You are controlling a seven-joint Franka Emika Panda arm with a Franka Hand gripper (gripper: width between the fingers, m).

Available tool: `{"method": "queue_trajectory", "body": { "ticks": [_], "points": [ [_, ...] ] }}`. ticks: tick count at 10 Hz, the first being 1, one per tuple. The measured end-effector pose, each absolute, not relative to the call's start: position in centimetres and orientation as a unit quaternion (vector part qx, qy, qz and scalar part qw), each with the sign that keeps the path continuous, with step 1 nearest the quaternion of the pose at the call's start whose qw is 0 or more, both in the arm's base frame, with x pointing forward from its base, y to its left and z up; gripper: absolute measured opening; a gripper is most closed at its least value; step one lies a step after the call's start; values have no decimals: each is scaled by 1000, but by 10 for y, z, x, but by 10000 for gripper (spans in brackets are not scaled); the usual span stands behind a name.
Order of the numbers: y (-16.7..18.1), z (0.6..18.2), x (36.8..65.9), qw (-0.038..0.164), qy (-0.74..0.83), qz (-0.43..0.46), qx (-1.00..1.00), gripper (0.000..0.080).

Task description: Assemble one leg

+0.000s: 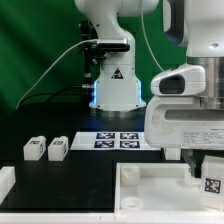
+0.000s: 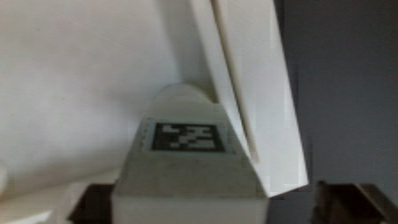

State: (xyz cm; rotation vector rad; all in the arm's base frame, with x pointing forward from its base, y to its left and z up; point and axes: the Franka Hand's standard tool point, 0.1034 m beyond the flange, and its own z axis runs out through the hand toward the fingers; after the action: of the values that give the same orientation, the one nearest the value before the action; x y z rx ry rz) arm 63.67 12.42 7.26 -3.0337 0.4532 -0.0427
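Note:
My gripper [image 1: 207, 168] is at the exterior view's right, low over the large white tray-like panel [image 1: 150, 178]. It is closing on a leg [image 1: 212, 184], a small white block with a black-and-white tag. In the wrist view the leg [image 2: 187, 150] is between the two dark fingers [image 2: 89, 207] of the gripper [image 2: 217, 208], tag facing the camera. The leg's far end lies against the panel's raised rim [image 2: 240, 90], near a corner. Two more legs [image 1: 35, 148] [image 1: 58, 148] lie side by side on the black table at the exterior view's left.
The marker board [image 1: 118, 139] lies flat behind the panel, in front of the robot base [image 1: 112, 90]. A white part's edge [image 1: 5, 185] shows at the exterior view's lower left. A green curtain backs the scene.

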Motion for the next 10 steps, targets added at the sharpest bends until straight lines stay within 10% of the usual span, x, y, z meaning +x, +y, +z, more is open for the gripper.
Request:
{"method": "queue_trajectory", "body": {
  "ticks": [2,10],
  "points": [
    [122,72,636,37,245,-9,-969,297],
    [124,67,633,74,784,17,-617,297]
  ]
}}
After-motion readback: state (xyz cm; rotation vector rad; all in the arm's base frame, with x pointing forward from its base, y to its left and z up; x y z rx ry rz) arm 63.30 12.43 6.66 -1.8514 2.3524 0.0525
